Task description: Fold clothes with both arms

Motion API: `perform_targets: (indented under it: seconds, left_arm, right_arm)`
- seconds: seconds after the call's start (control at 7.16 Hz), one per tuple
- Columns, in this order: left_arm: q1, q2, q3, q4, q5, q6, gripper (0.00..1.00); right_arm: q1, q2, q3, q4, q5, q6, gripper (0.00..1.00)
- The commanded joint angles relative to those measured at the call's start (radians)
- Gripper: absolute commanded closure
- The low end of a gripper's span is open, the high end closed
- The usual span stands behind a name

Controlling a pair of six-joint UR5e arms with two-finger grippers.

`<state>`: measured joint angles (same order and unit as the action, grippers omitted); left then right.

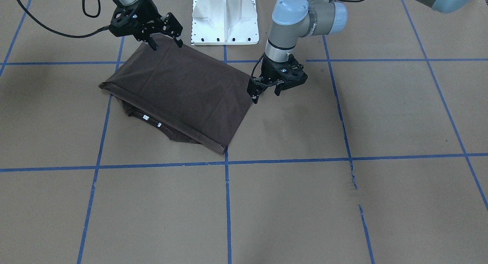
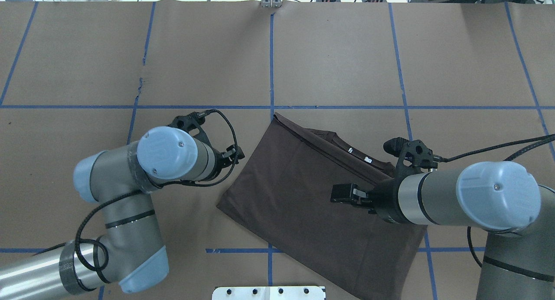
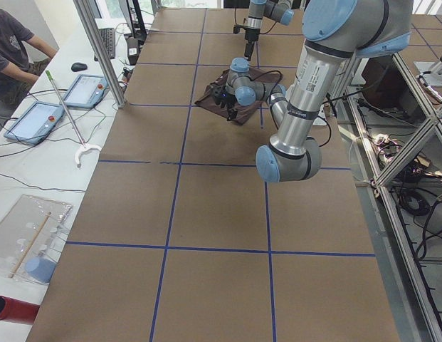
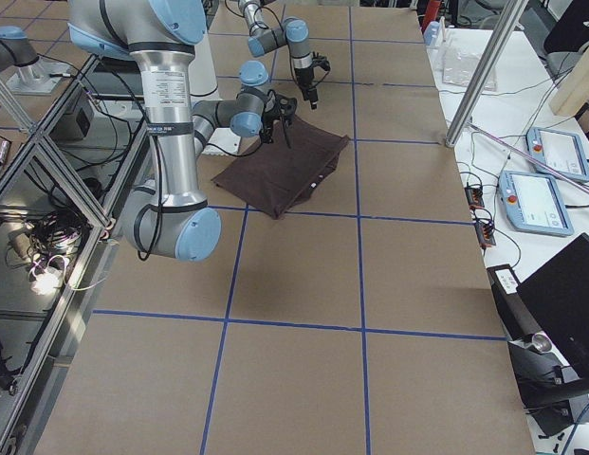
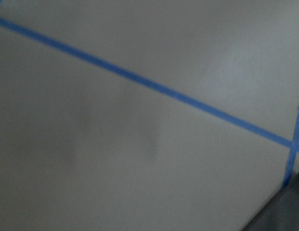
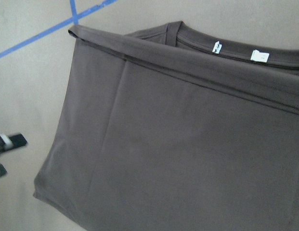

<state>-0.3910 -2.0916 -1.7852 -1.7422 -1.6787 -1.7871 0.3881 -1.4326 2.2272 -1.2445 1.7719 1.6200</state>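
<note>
Right gripper (image 1: pixel 166 42): at the left of the front view. It hovers over the robot-side corner of the T-shirt, fingers spread wide and holding nothing.
T-shirt (image 1: pixel 179 90): a folded slanted rectangle lying flat on the brown table (image 1: pixel 343 203). The collar (image 1: pixel 152 121) and its small white labels peek out from under the edge away from the robot.
Left gripper (image 1: pixel 266 94): just beside the shirt's other robot-side corner, low to the table. Its fingers are apart and empty, and one fingertip is close to the cloth edge.
Step in hand: probably taking the two robot-side corners for another fold.
Doing it well: each gripper should pinch every layer at its corner, since thin fabric easily sheds the lower layer.
Lift: raise both corners together and level, and carry them over at the same pace so the crease runs straight.
Risk: the left fingers stand off the edge and may close on bare table unless they move in over the cloth.
</note>
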Motion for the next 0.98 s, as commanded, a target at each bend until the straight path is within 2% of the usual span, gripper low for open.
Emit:
perform_targets:
  seconds: [0.0,0.56,0.7,0.84]
  left_arm:
    - [0.067,0.001,0.026,0.0,0.023,-0.055,0.11]
    - [0.07,0.021,0.021,0.001,0.023,-0.07,0.13]
    - [0.072,0.021,0.024,0.001,0.023,-0.072,0.17]
    - [0.072,0.021,0.026,0.001,0.022,-0.093,0.29]
  right_arm:
    - [0.031,0.008,-0.009,0.0,0.001,-0.003,0.0]
    - [0.035,0.051,-0.034,-0.001,0.003,-0.002,0.0]
    - [0.035,0.051,-0.034,-0.001,0.004,-0.002,0.0]
    - [0.035,0.051,-0.034,-0.001,0.004,-0.002,0.0]
